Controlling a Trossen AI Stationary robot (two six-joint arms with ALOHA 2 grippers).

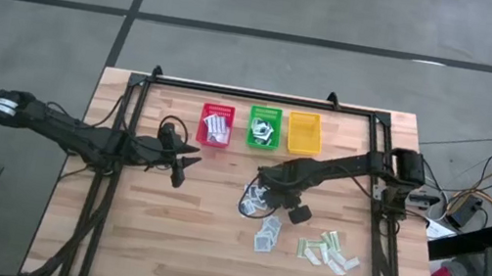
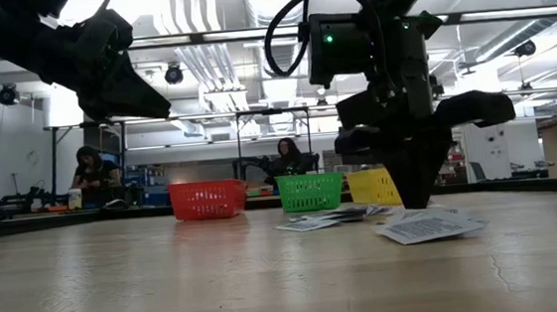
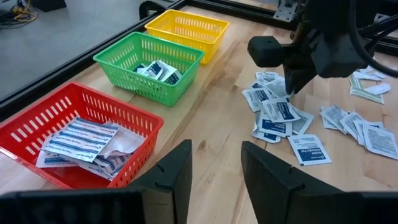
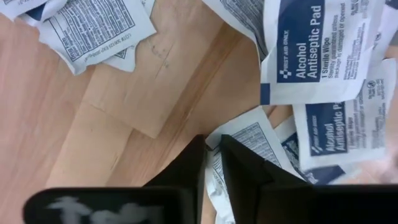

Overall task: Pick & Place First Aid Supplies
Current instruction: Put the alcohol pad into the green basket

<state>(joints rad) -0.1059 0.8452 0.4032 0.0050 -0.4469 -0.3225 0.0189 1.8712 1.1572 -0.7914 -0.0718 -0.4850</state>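
Note:
Small square white-blue alcohol pad packets lie flat in a loose pile [image 1: 256, 199] [image 3: 273, 112] on the wooden table, with a few more [image 1: 267, 234] nearer the front. Pale green-beige strips [image 1: 327, 250] lie to the right. My right gripper [image 1: 265, 194] [image 4: 213, 155] points down into the pile, shut on one packet [image 4: 249, 140]. My left gripper [image 1: 186, 158] [image 3: 214, 174] hangs open above the table, left of the pile, holding nothing. My right gripper pinches one white packet's edge near a corner [image 4: 214, 142] between its two fingers. They come from above, pointing down. The packet lies flat on the table among its neighbours, partly under another pad.
Along the far side stand a red basket [image 1: 215, 124] with oblong striped packets [image 3: 81, 140], a green basket [image 1: 264, 127] with square pads [image 3: 158, 70], and a yellow basket [image 1: 304, 132]. A black frame [image 1: 263, 95] rims the table. People sit in the room behind.

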